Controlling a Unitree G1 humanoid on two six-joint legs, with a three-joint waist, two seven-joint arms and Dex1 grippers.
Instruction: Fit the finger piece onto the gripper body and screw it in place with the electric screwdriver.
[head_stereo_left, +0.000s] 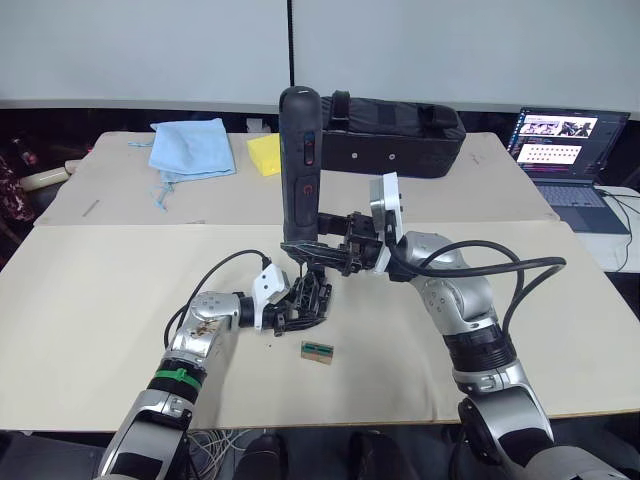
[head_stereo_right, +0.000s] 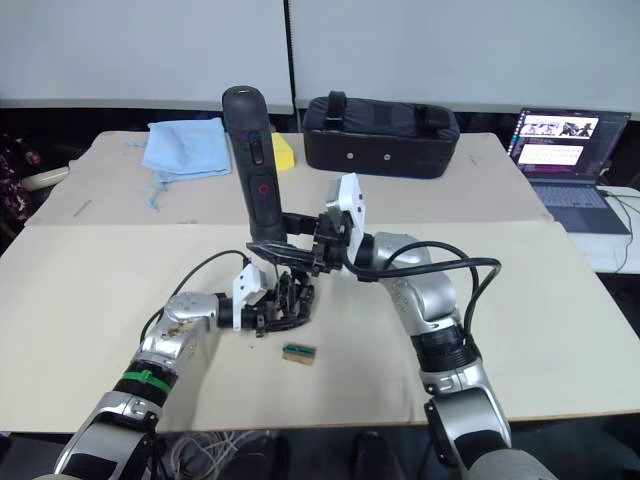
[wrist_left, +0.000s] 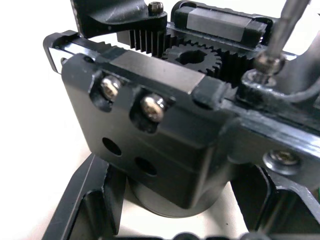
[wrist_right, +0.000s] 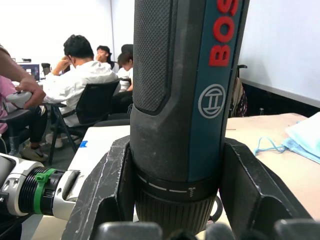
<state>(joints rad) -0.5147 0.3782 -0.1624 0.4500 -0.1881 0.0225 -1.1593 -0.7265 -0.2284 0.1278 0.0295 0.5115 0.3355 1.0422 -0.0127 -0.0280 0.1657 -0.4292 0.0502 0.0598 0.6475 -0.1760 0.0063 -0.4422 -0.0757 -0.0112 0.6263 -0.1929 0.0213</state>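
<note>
Light blue cloth (head_stereo_left: 192, 147) crumpled at the far left of the table (head_stereo_left: 90, 290), yellow sponge (head_stereo_left: 264, 155) just beside it. Big black bag (head_stereo_left: 392, 134) along the far edge. Open laptop (head_stereo_left: 561, 155) off to the right. Tiny green-and-tan block (head_stereo_left: 317, 352) lying near the front. People seated (wrist_right: 82, 82) in the background.

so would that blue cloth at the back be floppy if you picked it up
Probably yes: the blue cloth lies rumpled and flat on the table, so it should sag and drape. It looks thin, likely light. Its loose strings may trail or snag.
</note>
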